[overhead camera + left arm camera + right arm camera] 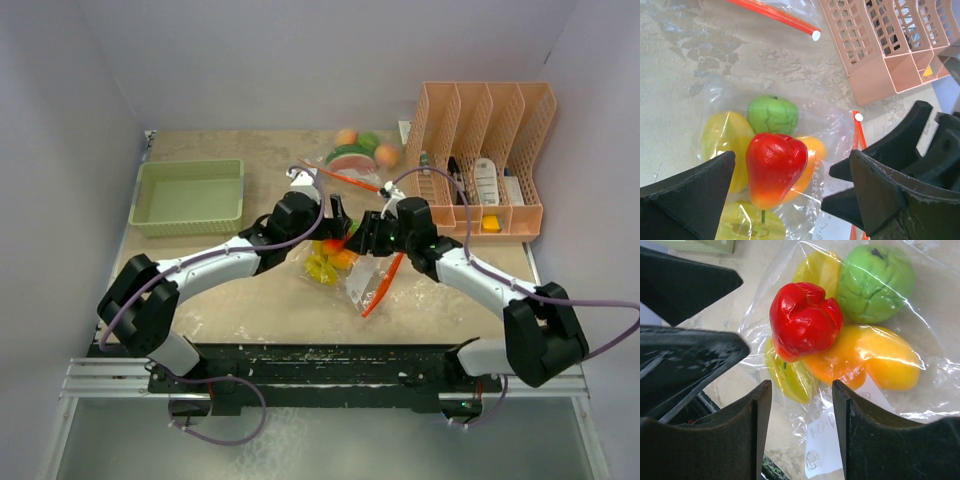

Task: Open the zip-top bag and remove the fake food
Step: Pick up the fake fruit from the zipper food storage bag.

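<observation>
Fake food [805, 320] sits just ahead of the empty, parted right hand [801, 390] and wide-open left hand [792, 165], where slippery zip-top bag [940, 390] film could get pinched with it.

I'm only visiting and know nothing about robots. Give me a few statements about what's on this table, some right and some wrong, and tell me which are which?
1. The green tray is empty. True.
2. The red fruit lies in the green tray. False: it lies at the clear bag, with the other fruits.
3. The left pincer stands wide open and holds nothing. True.
4. The slotted rack is blue. False: it is peach-coloured.
5. A green fruit lies inside the clear bag. True.
</observation>
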Available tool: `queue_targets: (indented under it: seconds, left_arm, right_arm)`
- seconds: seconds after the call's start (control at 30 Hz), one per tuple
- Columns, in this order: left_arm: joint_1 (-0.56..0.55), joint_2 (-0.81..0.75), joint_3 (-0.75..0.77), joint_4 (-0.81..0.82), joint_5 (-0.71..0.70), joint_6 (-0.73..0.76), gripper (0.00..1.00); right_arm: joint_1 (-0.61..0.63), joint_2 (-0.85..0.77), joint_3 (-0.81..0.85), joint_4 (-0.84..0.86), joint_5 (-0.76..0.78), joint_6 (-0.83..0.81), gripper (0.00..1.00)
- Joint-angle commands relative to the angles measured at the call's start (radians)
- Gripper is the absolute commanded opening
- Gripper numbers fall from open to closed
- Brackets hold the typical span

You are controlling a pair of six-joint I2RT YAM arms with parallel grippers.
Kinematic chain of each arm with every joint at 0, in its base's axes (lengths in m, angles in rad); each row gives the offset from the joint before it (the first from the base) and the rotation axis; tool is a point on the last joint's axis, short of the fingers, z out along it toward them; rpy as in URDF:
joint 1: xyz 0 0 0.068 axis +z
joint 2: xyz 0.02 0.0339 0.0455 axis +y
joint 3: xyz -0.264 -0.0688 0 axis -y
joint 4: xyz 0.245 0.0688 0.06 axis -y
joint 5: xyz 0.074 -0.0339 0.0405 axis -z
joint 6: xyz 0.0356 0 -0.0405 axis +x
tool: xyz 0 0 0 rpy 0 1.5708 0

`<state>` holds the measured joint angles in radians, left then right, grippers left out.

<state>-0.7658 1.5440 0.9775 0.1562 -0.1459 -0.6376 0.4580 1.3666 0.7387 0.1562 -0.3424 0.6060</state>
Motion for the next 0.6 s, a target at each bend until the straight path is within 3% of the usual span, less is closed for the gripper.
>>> queue_targets:
  seconds: [0.0,0.23,0.37,0.43,0.57]
  left_arm:
    - [0.004,0.051,0.051,0.011,-0.002,0.048,0.99]
    - [0.003,0.113,0.048,0.075,0.077,0.084,0.99]
    - [0.002,0.137,0.053,0.053,0.062,0.092,1.0]
    - [0.002,0.147,0.05,0.049,0.056,0.088,0.92]
    - [0.002,0.145,0.046,0.061,0.076,0.081,0.64]
  right_arm:
    - [0.001,-0.066,0.015,-0.082,0.079,-0.028,0.55]
    - [-0.016,-0.241,-0.047,-0.167,0.307,-0.004,0.58]
    - [-0.067,-0.321,-0.074,-0.207,0.321,-0.004,0.59]
    - [-0.08,-0.344,-0.08,-0.213,0.314,-0.007,0.59]
    - [-0.09,-0.346,-0.076,-0.221,0.304,-0.014,0.59]
